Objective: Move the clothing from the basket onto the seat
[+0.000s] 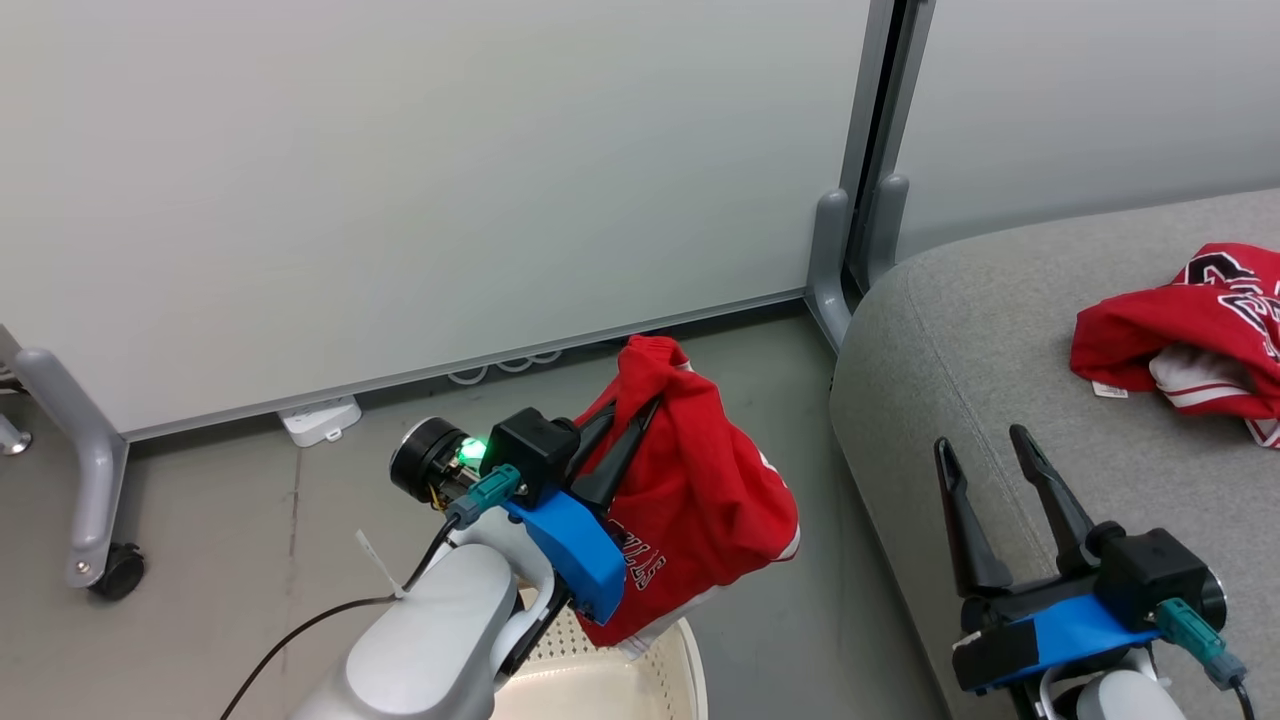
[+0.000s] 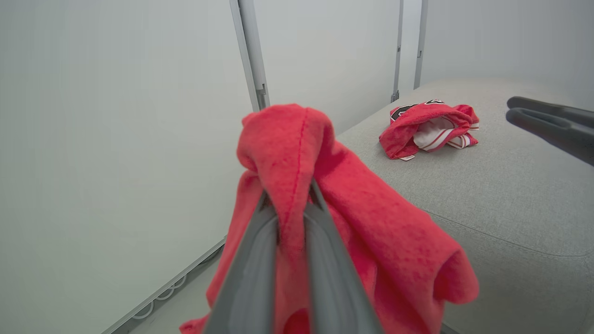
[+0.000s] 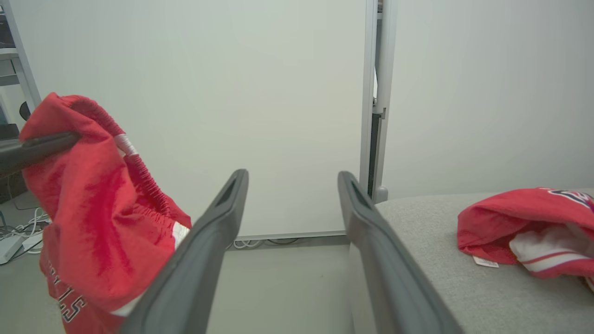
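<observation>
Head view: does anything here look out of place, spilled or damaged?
Nothing looks damaged or spilled. The red garment on the seat lies crumpled, its white inside showing, not spread flat. The other garment hangs bunched from the shut left gripper above the basket.

My left gripper (image 1: 630, 420) pinching first garment (image 1: 700, 500), hanging above basket (image 1: 690, 670) in front of me. Seat (image 1: 960, 330) sitting to my right, second garment (image 1: 1180, 330) lying on it. My right gripper (image 1: 980, 440) hovering by seat's left edge, jaws apart. Partition wall (image 1: 400, 200) standing behind everything.
</observation>
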### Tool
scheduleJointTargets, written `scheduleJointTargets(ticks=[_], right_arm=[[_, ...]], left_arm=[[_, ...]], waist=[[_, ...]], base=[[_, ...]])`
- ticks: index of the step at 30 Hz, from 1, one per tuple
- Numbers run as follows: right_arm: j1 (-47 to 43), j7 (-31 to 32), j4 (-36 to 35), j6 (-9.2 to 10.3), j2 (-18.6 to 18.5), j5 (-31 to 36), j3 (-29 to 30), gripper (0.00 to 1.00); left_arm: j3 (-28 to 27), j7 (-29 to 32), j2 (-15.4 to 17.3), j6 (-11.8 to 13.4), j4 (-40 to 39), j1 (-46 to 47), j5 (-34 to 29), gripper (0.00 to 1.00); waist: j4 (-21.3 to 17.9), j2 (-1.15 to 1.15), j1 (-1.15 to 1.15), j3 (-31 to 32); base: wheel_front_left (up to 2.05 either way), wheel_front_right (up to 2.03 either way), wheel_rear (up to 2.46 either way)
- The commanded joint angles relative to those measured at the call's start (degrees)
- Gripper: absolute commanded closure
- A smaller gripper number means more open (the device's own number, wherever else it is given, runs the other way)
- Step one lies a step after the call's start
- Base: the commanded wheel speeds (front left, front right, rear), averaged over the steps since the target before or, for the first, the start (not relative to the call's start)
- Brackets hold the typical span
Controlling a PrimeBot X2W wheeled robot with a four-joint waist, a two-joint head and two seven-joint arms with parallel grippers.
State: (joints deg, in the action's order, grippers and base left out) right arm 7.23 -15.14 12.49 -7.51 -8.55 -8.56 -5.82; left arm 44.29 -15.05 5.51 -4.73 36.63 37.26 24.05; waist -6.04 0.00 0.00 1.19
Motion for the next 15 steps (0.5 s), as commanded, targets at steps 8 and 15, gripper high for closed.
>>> scheduleJointTargets(ticks=[8,15], right_arm=[[-1.97,0.00,-0.10,0.05,0.65,0.26,-0.45,0.00],[-1.95,0.00,-0.60,0.04,0.96,0.05,-2.95,0.00]], left_arm=[[0.31,-0.18,0.29,-0.18,0.25,0.21,0.13,1.00],[0.82,-0.19,0.29,-0.08,0.52,0.29,0.52,1.00]], waist=[[0.05,0.00,0.00,1.35],[0.37,0.00,0.00,1.49]], base=[[0.00,0.00,0.00],[0.00,0.00,0.00]])
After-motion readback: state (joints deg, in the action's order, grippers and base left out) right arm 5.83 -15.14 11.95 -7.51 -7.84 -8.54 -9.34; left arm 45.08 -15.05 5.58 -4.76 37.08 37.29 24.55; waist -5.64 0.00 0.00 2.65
